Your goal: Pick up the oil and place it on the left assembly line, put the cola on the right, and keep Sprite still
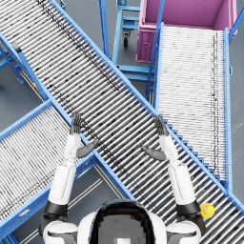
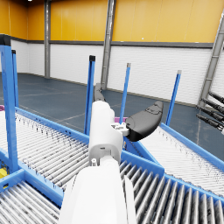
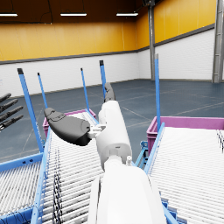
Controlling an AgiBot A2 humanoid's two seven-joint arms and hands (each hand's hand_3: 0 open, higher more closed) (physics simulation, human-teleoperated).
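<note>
Currently in view of the task's goods: no oil, cola or Sprite container can be identified in any view.
Possible candidate: a small yellow round object (image 1: 207,210) lies on the central conveyor just beside the right elbow. Whether it is the cap of the oil cannot be told.
Left hand (image 1: 76,129): empty, fingers straight and spread, thumb out to the side. It hovers over the near edge of the long grey diagonal roller conveyor with blue rails (image 1: 109,95).
Right hand (image 1: 161,128): empty, fingers apart, thumb pointing inward, above the same conveyor and well apart from the left hand.
Left drop zone: the blue-framed grey roller line on the left (image 1: 28,147), just beside the left arm.
Right drop zone: the blue-framed pale roller line on the right (image 1: 190,86), with a magenta plastic bin (image 1: 190,12) at its far end.
Step in hand (judgement): waiting pose; nothing is picked yet.
Procedure advice: identify each item by its label before reaching. Take oil with the left hand and cola with the right hand, so that neither arm crosses. Grasp around the body, lift clear of the rails, and set it down upright on the rollers.
Caution: leave the Sprite untouched, keeping both forearms clear of it.
</note>
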